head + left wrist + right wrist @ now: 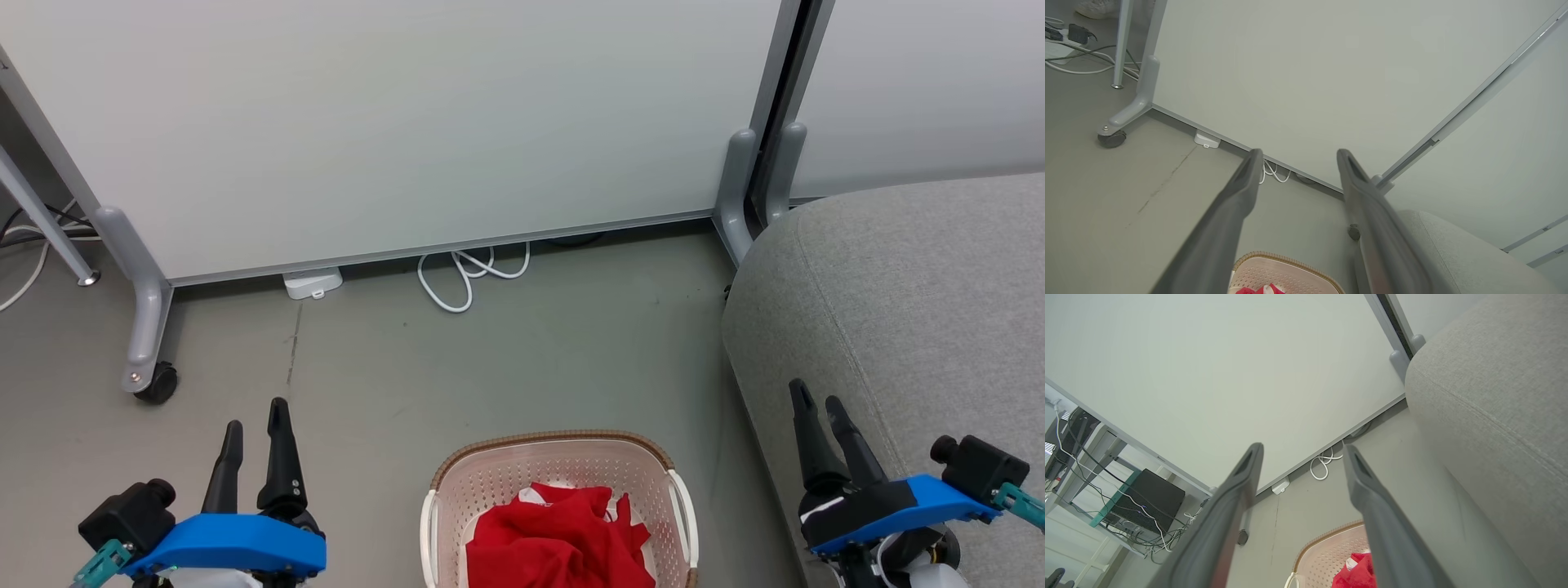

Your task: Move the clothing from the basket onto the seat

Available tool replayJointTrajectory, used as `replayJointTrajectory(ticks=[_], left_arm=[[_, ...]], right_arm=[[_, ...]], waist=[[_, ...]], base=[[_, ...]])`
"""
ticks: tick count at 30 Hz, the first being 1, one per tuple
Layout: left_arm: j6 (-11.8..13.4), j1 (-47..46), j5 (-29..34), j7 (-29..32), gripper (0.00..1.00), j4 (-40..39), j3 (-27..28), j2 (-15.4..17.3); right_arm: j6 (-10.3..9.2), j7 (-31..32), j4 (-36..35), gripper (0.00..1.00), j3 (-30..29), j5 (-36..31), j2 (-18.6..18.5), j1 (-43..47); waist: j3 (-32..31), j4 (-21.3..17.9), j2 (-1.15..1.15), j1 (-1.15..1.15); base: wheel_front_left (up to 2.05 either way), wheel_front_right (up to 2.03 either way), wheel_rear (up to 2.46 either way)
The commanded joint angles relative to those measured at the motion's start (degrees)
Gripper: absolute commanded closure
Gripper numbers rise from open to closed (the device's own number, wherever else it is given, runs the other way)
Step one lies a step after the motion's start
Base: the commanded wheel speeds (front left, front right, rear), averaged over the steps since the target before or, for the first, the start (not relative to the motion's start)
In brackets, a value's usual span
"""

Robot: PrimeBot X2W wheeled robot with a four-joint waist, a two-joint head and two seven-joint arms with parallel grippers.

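Bright red clothing (pixel 559 535) lies bunched in the cream basket (pixel 457 482) with a brown rim, on the floor at the bottom centre of the head view. The grey seat (pixel 906 294) fills the right side. My left gripper (pixel 257 415) stands open over the floor, left of the basket, holding nothing. My right gripper (pixel 818 400) is open over the seat's front edge, right of the basket, also empty. In the left wrist view the basket (pixel 1286 271) and a bit of clothing (pixel 1257 290) peek between the fingers; the right wrist view shows the basket (pixel 1327 551), clothing (pixel 1357 571) and seat (pixel 1494 400).
A pale partition panel (pixel 392 122) on castor feet (pixel 155 380) stands behind the basket. A white cable loop (pixel 469 273) and a white adapter (pixel 313 282) lie at its base. Grey floor (pixel 522 359) stretches between the panel and the basket. A black box with cables (pixel 1147 500) sits beyond the panel.
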Motion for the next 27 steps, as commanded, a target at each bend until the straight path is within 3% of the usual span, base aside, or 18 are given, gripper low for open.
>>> replayJointTrajectory(ticks=[1,27], left_arm=[[0.13,-0.13,1.52,-0.64,0.00,-0.80,-0.17,0.54],[0.27,0.82,16.95,-4.63,0.00,-1.28,-2.59,0.90]], right_arm=[[0.13,-0.54,-0.41,0.00,0.11,-1.54,-0.47,-1.35],[0.15,-3.65,0.40,0.00,1.09,-17.70,-0.62,-2.15]], waist=[[0.00,-0.01,0.00,0.00],[-0.55,0.09,0.00,0.00]], base=[[0.00,0.00,0.00],[0.00,0.00,0.00]])
